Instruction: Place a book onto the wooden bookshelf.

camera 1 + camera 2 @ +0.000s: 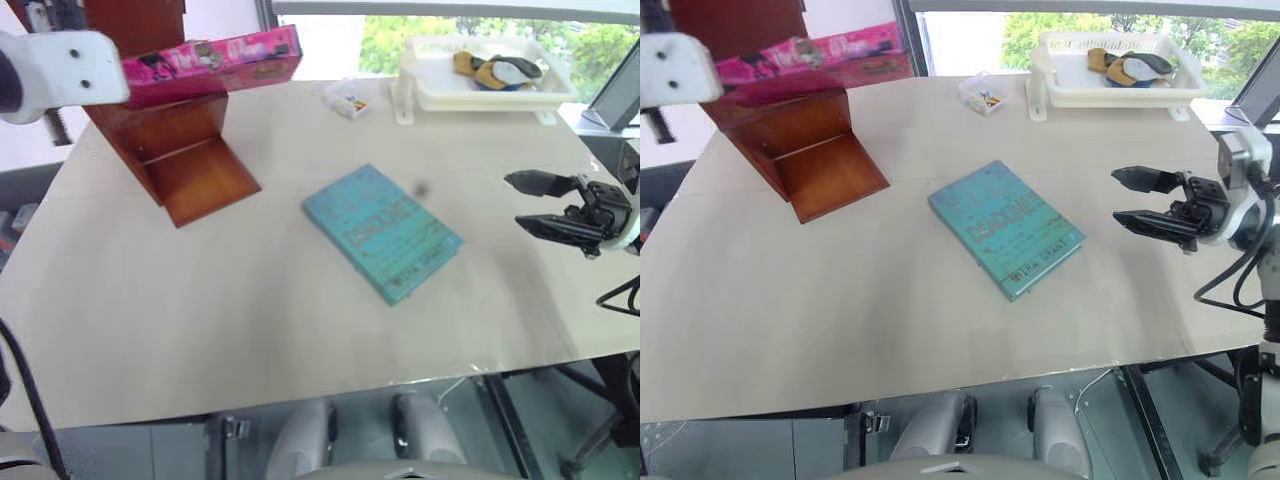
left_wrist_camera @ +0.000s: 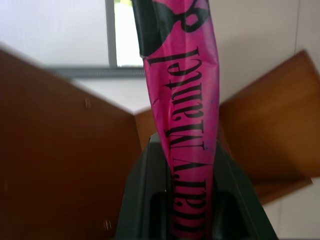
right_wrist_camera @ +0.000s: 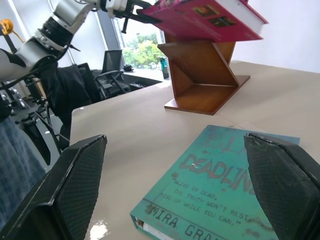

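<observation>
Left wrist view: magenta book point(image 2: 187, 125), black spine lettering.

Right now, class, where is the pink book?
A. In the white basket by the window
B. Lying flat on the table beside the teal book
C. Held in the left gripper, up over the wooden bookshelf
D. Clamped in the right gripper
C: the left gripper is shut on the pink book, held above the wooden bookshelf.

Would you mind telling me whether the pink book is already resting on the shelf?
Not yet. The pink book is held in the air by the left tool, above the wooden shelf.
</observation>
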Robot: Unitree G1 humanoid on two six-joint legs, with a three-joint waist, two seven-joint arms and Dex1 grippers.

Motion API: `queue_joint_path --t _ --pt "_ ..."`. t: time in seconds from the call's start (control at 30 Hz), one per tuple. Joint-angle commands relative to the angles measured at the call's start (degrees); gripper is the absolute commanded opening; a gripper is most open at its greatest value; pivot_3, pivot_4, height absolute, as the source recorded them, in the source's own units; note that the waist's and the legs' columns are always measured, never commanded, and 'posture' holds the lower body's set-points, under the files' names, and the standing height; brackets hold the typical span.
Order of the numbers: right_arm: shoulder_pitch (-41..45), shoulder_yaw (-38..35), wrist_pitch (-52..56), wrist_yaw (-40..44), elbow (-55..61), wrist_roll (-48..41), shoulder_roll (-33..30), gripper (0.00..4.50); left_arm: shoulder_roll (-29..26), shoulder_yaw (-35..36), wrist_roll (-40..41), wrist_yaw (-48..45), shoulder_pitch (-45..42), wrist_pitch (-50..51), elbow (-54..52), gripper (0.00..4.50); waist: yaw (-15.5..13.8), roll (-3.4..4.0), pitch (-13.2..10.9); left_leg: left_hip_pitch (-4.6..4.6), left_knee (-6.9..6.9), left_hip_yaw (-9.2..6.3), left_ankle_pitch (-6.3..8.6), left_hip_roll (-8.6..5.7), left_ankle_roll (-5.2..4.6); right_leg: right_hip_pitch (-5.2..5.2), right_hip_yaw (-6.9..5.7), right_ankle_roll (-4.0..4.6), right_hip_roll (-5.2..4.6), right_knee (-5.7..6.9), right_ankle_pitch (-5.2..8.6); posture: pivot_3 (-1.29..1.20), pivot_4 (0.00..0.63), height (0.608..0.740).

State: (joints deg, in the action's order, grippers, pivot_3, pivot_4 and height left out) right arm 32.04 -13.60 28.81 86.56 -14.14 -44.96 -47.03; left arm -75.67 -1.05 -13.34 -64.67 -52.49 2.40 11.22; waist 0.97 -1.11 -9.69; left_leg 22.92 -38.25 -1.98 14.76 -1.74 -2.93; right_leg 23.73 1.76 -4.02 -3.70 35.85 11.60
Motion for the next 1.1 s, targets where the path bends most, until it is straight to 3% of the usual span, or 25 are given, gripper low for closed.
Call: queue_joint_path --t 0.03,0.37,0.63,0.67,0.7,0.9,1.1 --pt "2.63 -0.56 -0.54 2.82 -1.21 -0.33 0.09 4.5 -2.85 3.36 0.35 -0.57 2.61 4.04 -3.04 0.22 -0.02 0.0 0.0 0.0 0.0 -0.01 0.0 0.0 0.0 0.0 0.0 0.0 0.0 0.0 0.0 0.0 0.15 0.74" --pt "7.93 -0.36 -0.05 5.86 -8.63 -0.53 1.25 4.5 -1.55 -1.57 -4.51 2.7 0.36 3.84 1.2 0.22 0.01 0.03 -0.03 -0.03 0.01 -0.01 0.0 0.0 0.01 -0.01 -0.01 0.01 0.03 0.03 0.0 0.0 0.15 0.74" --pt "8.3 -0.02 -1.78 5.61 -8.86 0.4 2.63 4.5 1.76 -8.1 -10.36 3.87 -9.18 -2.86 11.7 0.22 0.2 0.04 -0.04 -0.04 -0.01 0.02 -0.01 -0.01 0.01 -0.01 0.01 0.0 0.05 0.06 -0.01 0.0 0.15 0.74" --pt "8.14 -0.14 -1.87 5.65 -8.89 0.44 2.52 4.5 2.19 -8.5 -10.79 4.15 -10.33 -3.46 12.61 1.19 0.21 0.04 -0.04 -0.03 -0.01 0.01 0.0 -0.01 0.01 -0.01 0.01 0.0 0.05 0.06 -0.01 0.0 0.15 0.74" --pt "8.01 -0.37 -1.92 5.59 -8.95 0.41 2.39 4.5 2.48 -8.8 -11.1 3.95 -11.14 -3.74 13.17 1.45 0.18 0.04 -0.04 -0.02 -0.01 0.02 0.0 -0.01 0.01 0.0 0.01 0.0 0.05 0.06 -0.01 0.0 0.15 0.74" --pt "8.39 -0.33 -3.62 5.74 -11.58 1.64 1.62 4.5 2.66 -8.57 -12.07 3.15 -13.14 -3.21 14.5 4.42 -0.02 0.03 -0.04 0.02 -0.01 0.01 0.0 -0.03 0.0 0.02 0.01 0.0 0.02 0.03 -0.01 0.0 0.15 0.74" --pt "9.72 -0.23 -3.97 5.94 -14.83 1.07 0.87 4.5 -0.21 -7.72 -13.32 0.92 -13.79 -0.73 13.63 4.48 -0.02 0.02 -0.05 0.02 -0.04 0.0 0.0 -0.04 0.0 0.01 0.01 0.0 0.02 0.07 -0.01 0.0 0.15 0.74"
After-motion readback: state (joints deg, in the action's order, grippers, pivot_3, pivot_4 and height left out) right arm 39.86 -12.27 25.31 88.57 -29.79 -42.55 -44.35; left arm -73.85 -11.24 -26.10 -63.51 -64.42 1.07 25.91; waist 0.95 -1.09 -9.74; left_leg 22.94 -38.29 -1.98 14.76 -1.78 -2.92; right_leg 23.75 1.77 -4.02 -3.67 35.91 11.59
